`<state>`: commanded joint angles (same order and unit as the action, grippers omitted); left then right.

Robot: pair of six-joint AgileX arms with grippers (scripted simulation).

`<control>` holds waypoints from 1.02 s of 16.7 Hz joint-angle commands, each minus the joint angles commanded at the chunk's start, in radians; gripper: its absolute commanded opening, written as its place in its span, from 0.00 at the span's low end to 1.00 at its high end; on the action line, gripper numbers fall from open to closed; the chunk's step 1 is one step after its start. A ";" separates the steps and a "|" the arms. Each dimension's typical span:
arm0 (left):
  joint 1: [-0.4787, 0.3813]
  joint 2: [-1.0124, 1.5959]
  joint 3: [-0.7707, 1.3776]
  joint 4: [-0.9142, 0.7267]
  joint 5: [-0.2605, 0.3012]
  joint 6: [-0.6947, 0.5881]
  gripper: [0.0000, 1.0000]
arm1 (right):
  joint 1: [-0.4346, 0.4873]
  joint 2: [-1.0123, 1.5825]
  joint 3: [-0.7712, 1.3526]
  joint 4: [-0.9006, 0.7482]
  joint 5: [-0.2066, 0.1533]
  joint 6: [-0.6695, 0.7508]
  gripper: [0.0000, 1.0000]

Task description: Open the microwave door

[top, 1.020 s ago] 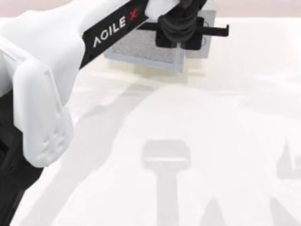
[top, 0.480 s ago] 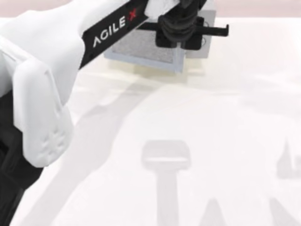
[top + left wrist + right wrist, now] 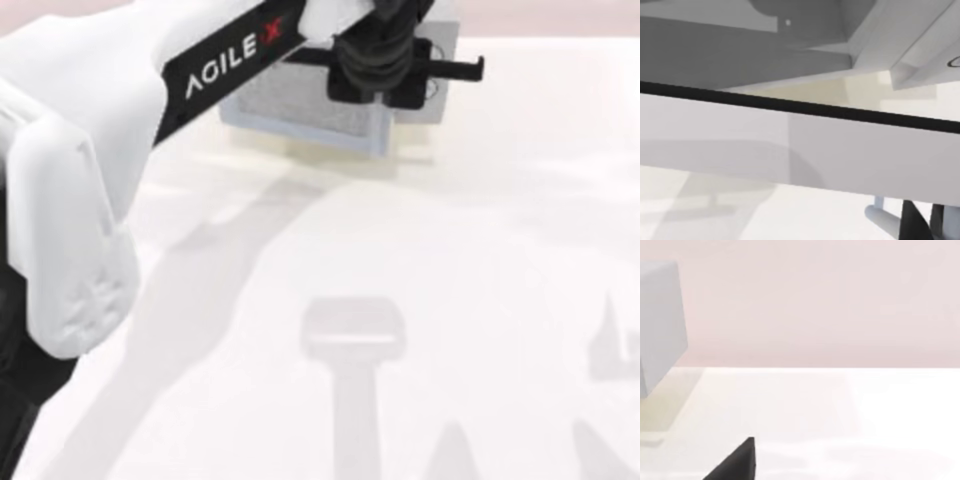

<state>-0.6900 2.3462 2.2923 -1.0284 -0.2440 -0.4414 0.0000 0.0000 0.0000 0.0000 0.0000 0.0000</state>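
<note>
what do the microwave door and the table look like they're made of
The microwave door: a smooth light-grey frame, perhaps painted metal or plastic, around a speckled, mesh-like grey window. The table: a pale, matte, uniform surface that takes soft shadows; the material can't be told. The left gripper is at the door.

Microwave (image 3: 440,100) far centre, microwave door (image 3: 300,110) seemingly ajar

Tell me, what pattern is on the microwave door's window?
Speckled grey mesh window, clearest in the top view.

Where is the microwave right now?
In the top view, the microwave sits at the far edge of the table, near the middle, mostly hidden under the left arm, whose left gripper is over its door.
</note>
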 joint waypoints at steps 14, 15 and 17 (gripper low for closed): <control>0.009 -0.087 -0.164 0.080 0.035 0.068 0.00 | 0.000 0.000 0.000 0.000 0.000 0.000 1.00; 0.009 -0.087 -0.164 0.080 0.035 0.068 0.00 | 0.000 0.000 0.000 0.000 0.000 0.000 1.00; 0.009 -0.087 -0.164 0.080 0.035 0.068 0.00 | 0.000 0.000 0.000 0.000 0.000 0.000 1.00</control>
<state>-0.6814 2.2590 2.1280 -0.9487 -0.2092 -0.3735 0.0000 0.0000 0.0000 0.0000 0.0000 0.0000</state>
